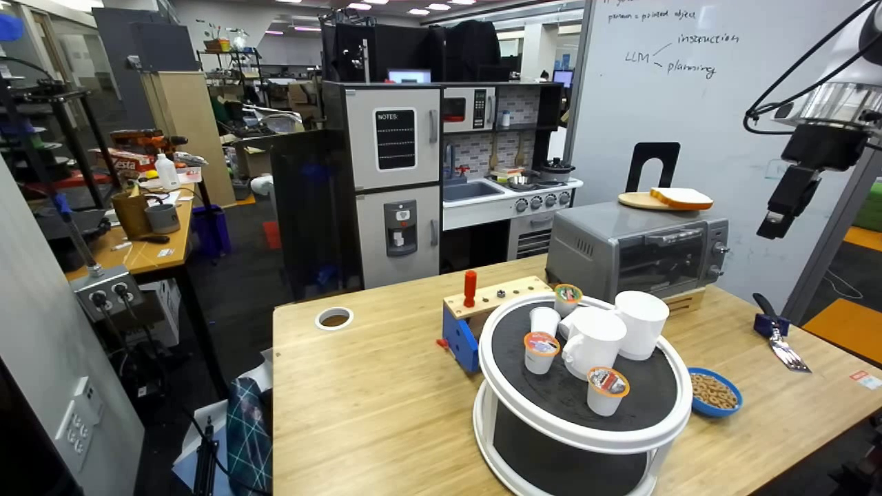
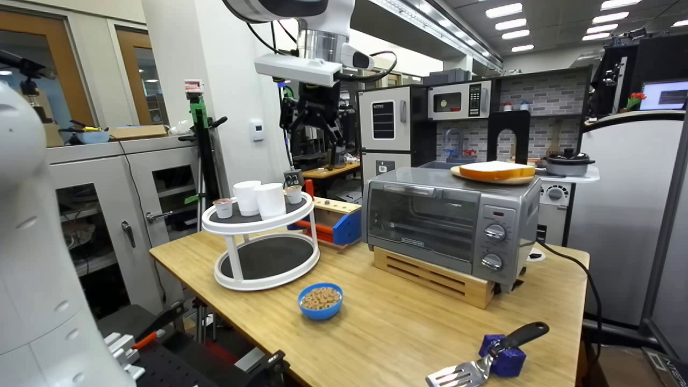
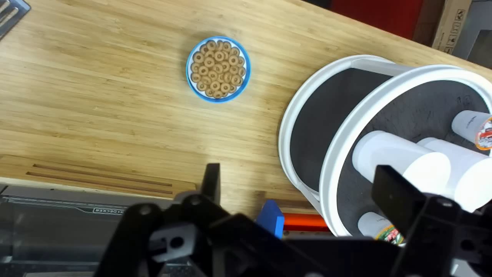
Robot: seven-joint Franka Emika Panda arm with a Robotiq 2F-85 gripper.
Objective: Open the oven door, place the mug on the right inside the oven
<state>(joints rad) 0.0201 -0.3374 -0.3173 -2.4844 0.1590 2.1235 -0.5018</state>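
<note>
The grey countertop oven stands on a wooden stand. Its dark glass oven door is shut, and part of it shows in the wrist view. Two white mugs stand upright on the top tier of a round two-tier stand. The right-hand mug is nearer the oven; it also shows in the wrist view. The other white mug stands close beside it. My gripper is open and empty, high above the table.
Small pod cups share the stand's top. A toy workbench stands between stand and oven. A bowl of cereal and a spatula on a purple block lie in front. Bread on a board rests on the oven.
</note>
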